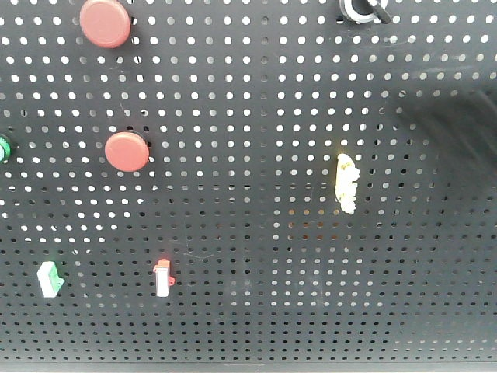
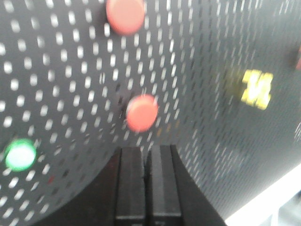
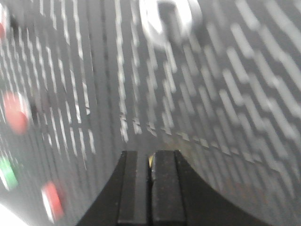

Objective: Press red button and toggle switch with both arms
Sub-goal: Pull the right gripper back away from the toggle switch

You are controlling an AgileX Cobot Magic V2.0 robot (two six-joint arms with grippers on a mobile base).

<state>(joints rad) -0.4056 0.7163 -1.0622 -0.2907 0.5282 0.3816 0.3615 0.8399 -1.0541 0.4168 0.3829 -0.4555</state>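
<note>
The red button (image 1: 106, 22) is the larger, duller disc at the top left of the black pegboard (image 1: 256, 116); it also shows in the left wrist view (image 2: 125, 15). The toggle switch (image 1: 359, 9), black with a silver ring, sits at the top edge, and is a blurred ring in the right wrist view (image 3: 167, 19). My left gripper (image 2: 146, 150) is shut and empty, just below the smaller bright red button (image 2: 142, 112), well short of the larger one. My right gripper (image 3: 151, 153) is shut and empty, well below the switch. Only the right gripper shows in the front view.
The smaller red button (image 1: 126, 151) sits below the larger one. A pale yellow tab (image 1: 346, 183) is at mid right, a green lamp (image 1: 4, 148) at the left edge. A green rocker (image 1: 50, 279) and a red rocker (image 1: 162, 277) sit low.
</note>
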